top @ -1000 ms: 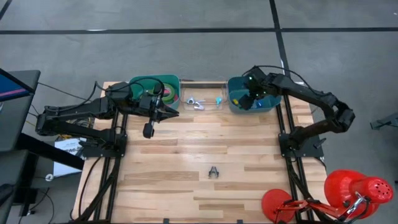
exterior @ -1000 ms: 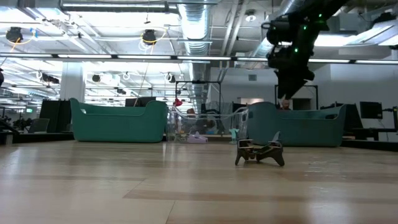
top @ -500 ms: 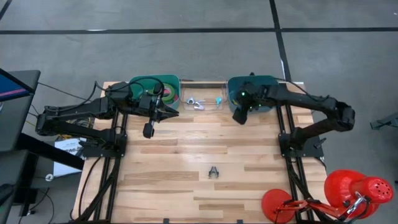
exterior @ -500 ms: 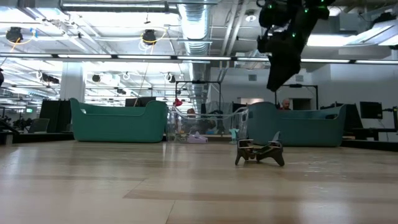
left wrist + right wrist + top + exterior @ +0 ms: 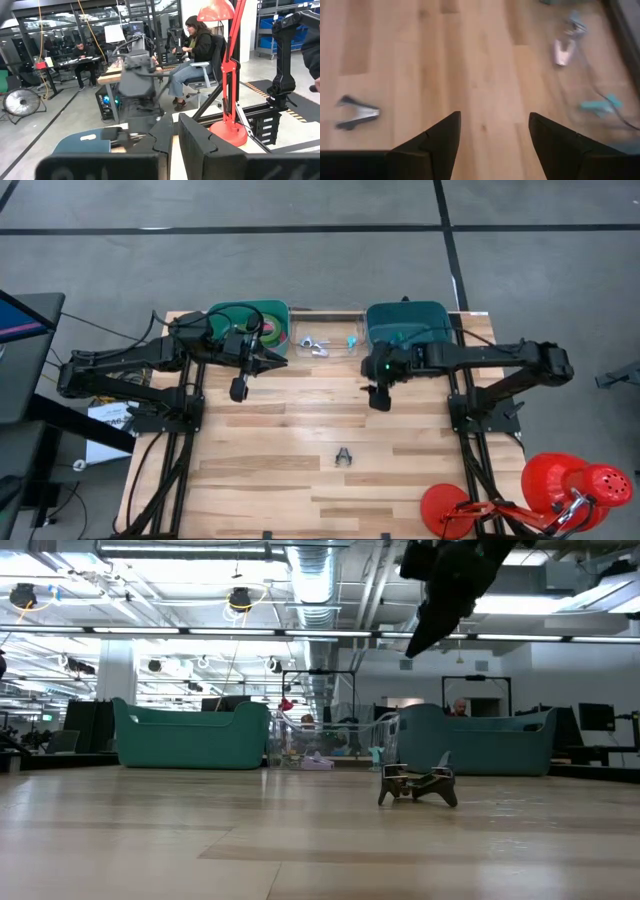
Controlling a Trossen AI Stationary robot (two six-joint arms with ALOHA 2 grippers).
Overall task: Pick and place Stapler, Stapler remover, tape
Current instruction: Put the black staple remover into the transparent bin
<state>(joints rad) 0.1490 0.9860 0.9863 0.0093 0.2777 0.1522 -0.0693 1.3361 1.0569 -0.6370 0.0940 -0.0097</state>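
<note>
The right tool (image 5: pixel 379 402) hangs with fingers apart and empty above the wooden worktop (image 5: pixel 300 430); the small dark metal stapler remover (image 5: pixel 344 457) lies well apart from it. The left tool (image 5: pixel 239 391), fingers together, waits beside the green tape rolls (image 5: pixel 268 334) in a teal bin (image 5: pixel 222 312).

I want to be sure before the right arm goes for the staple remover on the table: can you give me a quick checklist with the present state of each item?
1. Right gripper open and empty: ok, fingers apart with nothing between them in its wrist view.
2. Staple remover in sight and unobstructed: ok, it lies alone on the wooden table.
3. Right gripper above the staple remover: not ok, it hangs over the table farther back, near the right teal bin.
4. Left gripper out of the way: ok, shut, by the left teal bin.
5. Staple remover's lie suits a grip: cannot tell.
</note>
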